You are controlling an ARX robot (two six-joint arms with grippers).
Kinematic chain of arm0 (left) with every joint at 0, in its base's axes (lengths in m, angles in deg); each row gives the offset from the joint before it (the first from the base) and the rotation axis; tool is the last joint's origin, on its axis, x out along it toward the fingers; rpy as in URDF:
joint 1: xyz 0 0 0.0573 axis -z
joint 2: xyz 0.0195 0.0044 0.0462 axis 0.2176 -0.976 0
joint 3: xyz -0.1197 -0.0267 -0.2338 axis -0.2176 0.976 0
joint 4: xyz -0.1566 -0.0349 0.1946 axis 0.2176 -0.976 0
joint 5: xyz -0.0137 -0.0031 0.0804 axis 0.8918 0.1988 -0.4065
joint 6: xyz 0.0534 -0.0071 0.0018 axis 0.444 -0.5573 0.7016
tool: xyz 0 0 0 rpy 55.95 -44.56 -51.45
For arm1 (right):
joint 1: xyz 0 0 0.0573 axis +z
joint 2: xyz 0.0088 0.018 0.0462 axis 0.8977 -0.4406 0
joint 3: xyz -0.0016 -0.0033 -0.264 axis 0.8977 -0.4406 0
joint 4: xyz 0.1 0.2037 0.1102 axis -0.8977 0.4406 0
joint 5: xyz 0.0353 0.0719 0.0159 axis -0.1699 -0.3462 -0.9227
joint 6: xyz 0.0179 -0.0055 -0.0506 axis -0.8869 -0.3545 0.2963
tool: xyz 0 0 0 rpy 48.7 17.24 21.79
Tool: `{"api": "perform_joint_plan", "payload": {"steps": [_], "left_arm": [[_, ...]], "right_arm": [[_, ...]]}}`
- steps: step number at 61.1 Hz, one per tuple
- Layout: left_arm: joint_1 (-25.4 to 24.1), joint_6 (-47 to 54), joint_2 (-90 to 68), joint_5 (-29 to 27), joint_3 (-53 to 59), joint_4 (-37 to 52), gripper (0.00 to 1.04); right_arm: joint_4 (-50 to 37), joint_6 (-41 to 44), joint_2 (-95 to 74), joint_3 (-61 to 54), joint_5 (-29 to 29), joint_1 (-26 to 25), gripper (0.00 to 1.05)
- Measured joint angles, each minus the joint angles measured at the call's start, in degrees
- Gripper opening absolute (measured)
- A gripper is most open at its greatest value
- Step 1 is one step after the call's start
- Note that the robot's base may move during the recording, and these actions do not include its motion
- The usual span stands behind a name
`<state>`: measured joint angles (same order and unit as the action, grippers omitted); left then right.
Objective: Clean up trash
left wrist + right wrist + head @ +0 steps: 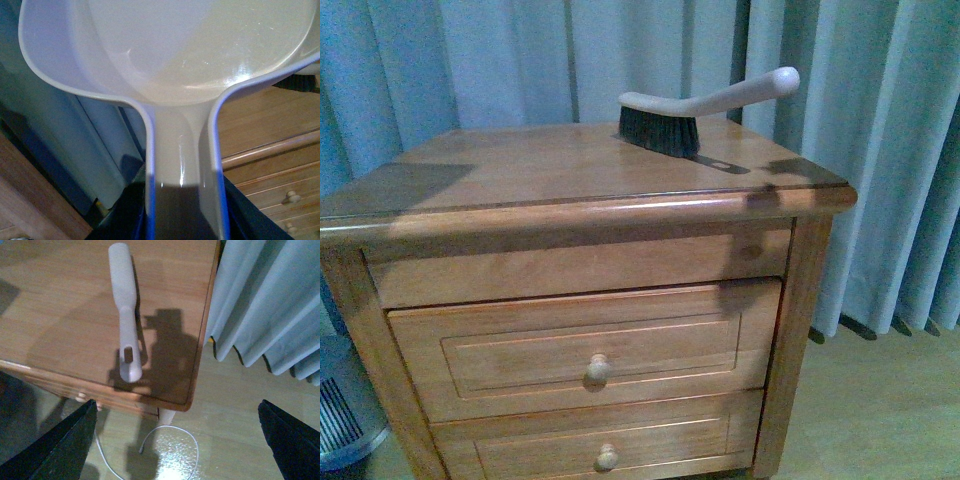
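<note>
The crumpled white trash wad is out of view in every frame. A white hand brush (pixel 705 105) with dark bristles rests on the wooden nightstand top (pixel 520 165), its handle sticking up to the right. In the right wrist view the brush handle (pixel 126 315) lies on the top near the corner, and my right gripper (pixel 177 440) hangs open and empty above the floor beside that corner. My left gripper (pixel 182 220) is shut on the handle of a white dustpan (pixel 200 50), whose pan fills the left wrist view. Neither arm shows in the front view.
The nightstand has drawers with round knobs (pixel 598 369). Light blue curtains (pixel 880 150) hang behind and to the right. A thin white looped cable (pixel 170 450) lies on the wooden floor by the nightstand leg. A ribbed appliance (pixel 340 420) stands at the lower left.
</note>
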<state>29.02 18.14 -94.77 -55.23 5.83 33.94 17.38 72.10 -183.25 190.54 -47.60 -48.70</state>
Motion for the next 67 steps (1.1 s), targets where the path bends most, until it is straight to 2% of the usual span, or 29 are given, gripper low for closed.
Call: {"api": "perform_joint_plan", "payload": {"steps": [7,14,25,42,67], "left_arm": [[0.0,0.0,0.0,0.0,0.0,0.0,0.26],[0.0,0.0,0.0,0.0,0.0,0.0,0.26],[0.0,0.0,0.0,0.0,0.0,0.0,0.26],[0.0,0.0,0.0,0.0,0.0,0.0,0.26],[0.0,0.0,0.0,0.0,0.0,0.0,0.26]], "right_arm": [[4.04,0.2,-6.69,10.25,5.35,4.2,0.97],[6.01,-0.87,-13.14,17.38,7.3,7.23,0.97],[6.4,-2.03,-19.76,19.41,9.49,8.66,0.97],[6.6,-3.61,-26.51,23.39,9.92,8.63,0.97],[6.14,-4.39,-33.14,26.71,7.63,8.76,0.97]]}}
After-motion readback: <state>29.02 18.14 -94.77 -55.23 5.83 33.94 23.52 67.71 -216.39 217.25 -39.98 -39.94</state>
